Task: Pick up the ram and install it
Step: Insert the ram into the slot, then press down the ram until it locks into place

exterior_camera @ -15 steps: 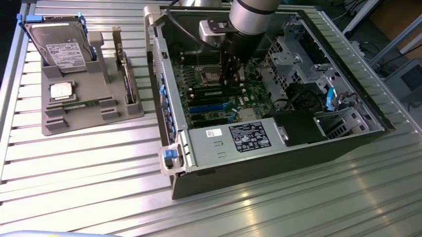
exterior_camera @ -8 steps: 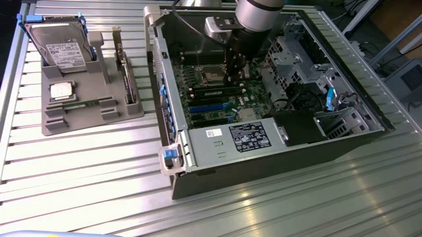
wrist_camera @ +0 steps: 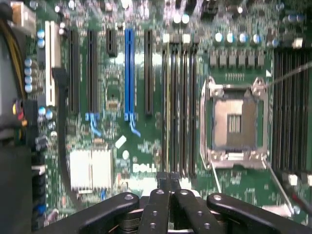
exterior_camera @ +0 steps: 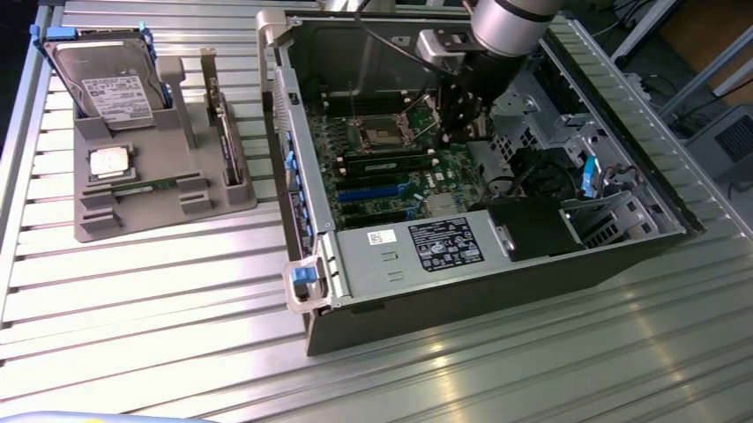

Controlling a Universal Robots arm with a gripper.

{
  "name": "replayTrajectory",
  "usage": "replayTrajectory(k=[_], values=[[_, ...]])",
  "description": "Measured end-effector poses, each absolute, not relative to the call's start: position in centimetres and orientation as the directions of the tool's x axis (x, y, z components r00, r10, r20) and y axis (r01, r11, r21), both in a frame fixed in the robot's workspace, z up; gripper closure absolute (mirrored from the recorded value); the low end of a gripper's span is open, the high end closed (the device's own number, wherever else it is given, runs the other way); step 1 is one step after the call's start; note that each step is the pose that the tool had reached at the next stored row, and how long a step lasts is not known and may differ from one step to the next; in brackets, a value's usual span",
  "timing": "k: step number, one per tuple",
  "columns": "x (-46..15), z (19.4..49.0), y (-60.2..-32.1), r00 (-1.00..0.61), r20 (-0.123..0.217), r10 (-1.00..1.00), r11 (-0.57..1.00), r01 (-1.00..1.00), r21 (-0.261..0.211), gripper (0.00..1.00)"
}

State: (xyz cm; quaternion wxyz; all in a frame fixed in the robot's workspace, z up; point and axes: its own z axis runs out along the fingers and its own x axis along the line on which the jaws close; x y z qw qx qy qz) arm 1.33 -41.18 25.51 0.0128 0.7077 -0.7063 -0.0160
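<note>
Table is ribbed metal, 1 of it, carrying everything. About the middle, reaching toward the far edge: 1 open computer case lying on its side, with 1 blue latch at its near corner and 1 grey power supply with a label just behind that. Further in is 1 green motherboard with 1 empty processor socket. The wrist view gives the same motherboard and socket, plus 1 blue slot, 1 silver heatsink and 4 long memory slots side by side next to the socket; cannot tell if any is filled. 1 tool hangs inside the case over the board just beside the socket. In the wrist view the tool has its fingers pressed together above the ends of those 4 slots, nothing visible pinched between them. 1 silver arm comes in from the far edge. Toward the table's far corner on the exterior view's left: 1 grey holder, well apart from the tool. In it are 1 ram, a thin green stick lying flat in a groove, 1 square silver chip just behind it, 1 hard drive propped upright at the far end, and 1 dark expansion card standing on edge on the side nearest the case.
</note>
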Motion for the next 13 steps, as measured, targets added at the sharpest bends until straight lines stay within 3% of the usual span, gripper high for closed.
replayTrajectory(k=[13], values=[[4.9, 27.1, -41.2, 0.002, -0.005, -1.0, -0.002, -0.999, 0.045, 0.89]])
